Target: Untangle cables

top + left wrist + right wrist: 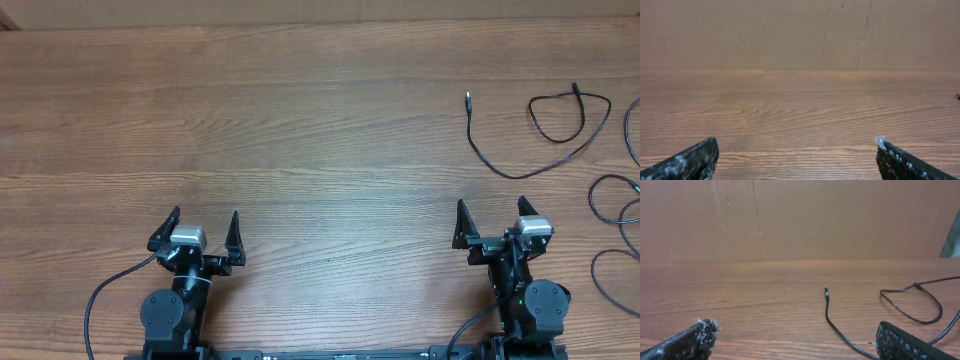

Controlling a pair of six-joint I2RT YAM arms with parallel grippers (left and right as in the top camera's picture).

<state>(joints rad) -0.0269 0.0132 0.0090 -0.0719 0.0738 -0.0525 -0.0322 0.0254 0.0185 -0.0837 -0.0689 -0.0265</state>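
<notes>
1. The cables (pixel 520 177) lie on the far right of the table (pixel 300 120). One loose strand with a small plug tip (pixel 468 99) curls into a loop ahead of the right gripper (pixel 492 205), well apart from it.
2. More loops (pixel 591 196) lie at the right edge, partly cut off.
3. A brown cardboard wall (pixel 740 35) stands along the far edge.
4. Both arms sit at the near edge with their fingers pointing away. The left gripper (pixel 205 215) is well apart from any cable.
5. Both grippers are spread wide and grasp nothing.
6. The table is wood-grained brown, the cables are thin, black and limp, and the finger pads (pixel 690 340) are black and scuffed.
</notes>
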